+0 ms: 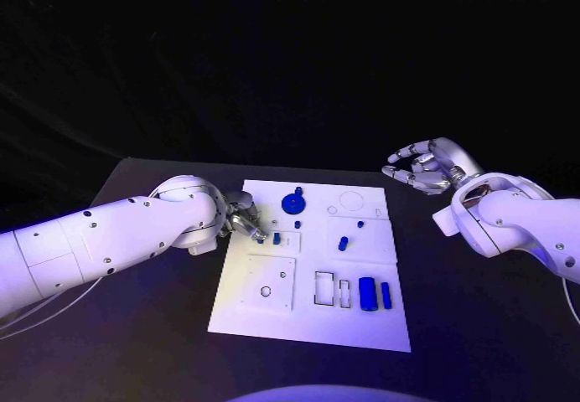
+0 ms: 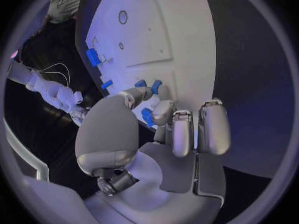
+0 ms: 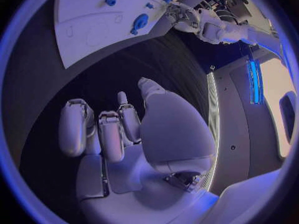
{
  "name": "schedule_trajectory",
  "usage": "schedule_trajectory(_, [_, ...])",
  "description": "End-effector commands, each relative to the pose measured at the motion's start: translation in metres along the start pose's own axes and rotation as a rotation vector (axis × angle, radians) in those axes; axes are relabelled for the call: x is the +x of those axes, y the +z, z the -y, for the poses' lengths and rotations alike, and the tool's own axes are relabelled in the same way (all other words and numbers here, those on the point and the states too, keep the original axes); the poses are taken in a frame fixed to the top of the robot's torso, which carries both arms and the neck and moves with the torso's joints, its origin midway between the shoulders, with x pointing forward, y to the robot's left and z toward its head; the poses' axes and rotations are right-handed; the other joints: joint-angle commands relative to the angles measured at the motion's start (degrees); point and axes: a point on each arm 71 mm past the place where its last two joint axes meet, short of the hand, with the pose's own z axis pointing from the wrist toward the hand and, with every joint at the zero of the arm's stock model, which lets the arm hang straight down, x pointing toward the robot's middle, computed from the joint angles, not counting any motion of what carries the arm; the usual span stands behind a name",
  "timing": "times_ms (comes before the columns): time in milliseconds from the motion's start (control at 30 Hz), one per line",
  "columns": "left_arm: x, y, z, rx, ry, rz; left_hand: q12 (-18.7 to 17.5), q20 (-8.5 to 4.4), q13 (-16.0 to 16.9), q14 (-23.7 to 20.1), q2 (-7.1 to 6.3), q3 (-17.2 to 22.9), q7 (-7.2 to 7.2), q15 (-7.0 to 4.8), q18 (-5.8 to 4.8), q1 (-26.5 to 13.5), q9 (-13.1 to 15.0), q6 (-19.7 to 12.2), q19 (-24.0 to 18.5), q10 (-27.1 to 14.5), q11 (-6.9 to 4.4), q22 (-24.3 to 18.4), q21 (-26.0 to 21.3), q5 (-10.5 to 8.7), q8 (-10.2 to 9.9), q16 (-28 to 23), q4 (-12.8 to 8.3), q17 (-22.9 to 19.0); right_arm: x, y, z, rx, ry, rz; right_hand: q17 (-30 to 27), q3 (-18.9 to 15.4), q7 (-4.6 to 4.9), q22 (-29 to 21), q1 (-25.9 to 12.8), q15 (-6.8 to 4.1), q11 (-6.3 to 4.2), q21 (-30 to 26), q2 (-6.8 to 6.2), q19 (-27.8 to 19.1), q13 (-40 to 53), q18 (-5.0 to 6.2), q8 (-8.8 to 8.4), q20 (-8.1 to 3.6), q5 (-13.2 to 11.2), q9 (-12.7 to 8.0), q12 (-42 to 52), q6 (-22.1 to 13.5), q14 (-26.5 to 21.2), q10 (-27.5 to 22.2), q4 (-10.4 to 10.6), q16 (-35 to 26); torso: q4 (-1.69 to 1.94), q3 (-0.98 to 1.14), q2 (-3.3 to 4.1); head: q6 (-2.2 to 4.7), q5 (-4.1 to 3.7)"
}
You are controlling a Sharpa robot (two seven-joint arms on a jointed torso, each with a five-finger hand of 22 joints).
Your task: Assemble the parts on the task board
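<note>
Writing: none that I can read on the task board, the parts or my arms
Near edge: the board's near edge lies well inside the black table; bare table runs along it and down both long sides
Near right of board: two blue bars stand side by side, just right of two rectangular cut-outs; a raised square plate with a small oval hole sits to their left
Middle of board: a small blue peg stands right of centre; another small blue piece sits just right of my left fingertips
My left hand: at the board's left edge, fingers curled down toward the small blue pieces; in the left wrist view the fingertips crowd a blue piece; I cannot tell whether I have hold of it
Far part of board: a blue disc with a knob left of centre; a faint ring outline to its right
My right hand: raised off the far right corner of the board, well apart from it, fingers loosely spread and curved, holding nothing
Room: dark beyond the table's far edge
</note>
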Motion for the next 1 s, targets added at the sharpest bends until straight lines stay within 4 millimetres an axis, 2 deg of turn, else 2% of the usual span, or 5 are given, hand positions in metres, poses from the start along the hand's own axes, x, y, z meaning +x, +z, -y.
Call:
schedule_trajectory(33, [0.005,0.001,0.000,-0.003,0.003,-0.031,0.3,-0.48,0.2,6.1,0.02,-1.1,-0.01,-0.33,-0.80,-0.7,0.0,0.3,0.0,-0.1,-0.01,0.1,-0.1,0.17,-0.3,0.2,0.5,15.1,0.000,0.000,-0.001,-0.011,-0.003,0.000,6.1,0.4,-0.11,5.3,-0.6,-0.39,-0.35,-0.3,0.18,-0.4,1.8,0.75,0.36,-0.14,0.2,-0.1,-0.2,0.2,3.7,-0.1,0.0,-0.3,-0.01,0.02,-0.03,-0.01,0.04])
schedule_trajectory(533, [0.004,0.002,-0.002,-0.007,-0.002,-0.024,0.3,-0.50,0.4,6.1,0.15,-2.5,0.00,-0.33,-0.78,-0.9,0.1,0.5,0.0,-0.1,0.00,0.1,-0.1,0.11,-0.6,0.2,1.5,15.1,0.000,0.000,-0.001,-0.011,-0.003,0.002,6.1,0.4,-0.11,5.3,-0.7,-0.39,-0.35,-0.4,0.23,-0.4,1.8,0.78,0.39,-0.14,0.2,-0.1,-0.3,0.2,3.7,-0.1,0.0,-0.3,-0.04,0.04,-0.01,0.03,0.00])
schedule_trajectory(767, [0.002,0.001,-0.005,-0.014,-0.010,-0.011,-0.3,-0.33,-0.3,6.1,-0.69,-8.1,0.29,-0.14,-0.80,-3.5,0.3,0.7,0.0,-0.6,0.26,0.1,-0.2,-0.29,-1.2,0.2,6.1,15.1,0.000,0.000,-0.001,-0.012,-0.002,0.004,6.0,0.4,-0.10,5.2,-0.7,-0.39,-0.35,-0.5,0.23,-0.5,1.7,0.80,0.39,-0.14,0.2,-0.1,-0.3,0.2,3.7,-0.2,0.0,-0.3,-0.07,-0.01,-0.04,0.20,-0.07])
schedule_trajectory(1000, [-0.002,-0.001,-0.011,-0.023,-0.026,0.011,-1.2,-0.25,-1.5,6.1,0.14,-11.2,0.47,-0.01,-0.76,-4.9,0.6,0.5,-0.1,-1.2,0.42,0.0,-0.3,-2.25,-1.7,0.2,6.5,15.1,0.000,0.000,0.000,-0.012,-0.001,0.005,5.9,0.4,-0.10,5.2,-0.8,-0.39,-0.34,-0.6,0.23,-0.5,1.7,0.81,0.39,-0.14,0.2,-0.1,-0.4,0.1,3.7,-0.3,0.0,-0.4,-0.12,0.04,-0.04,0.25,-0.16])
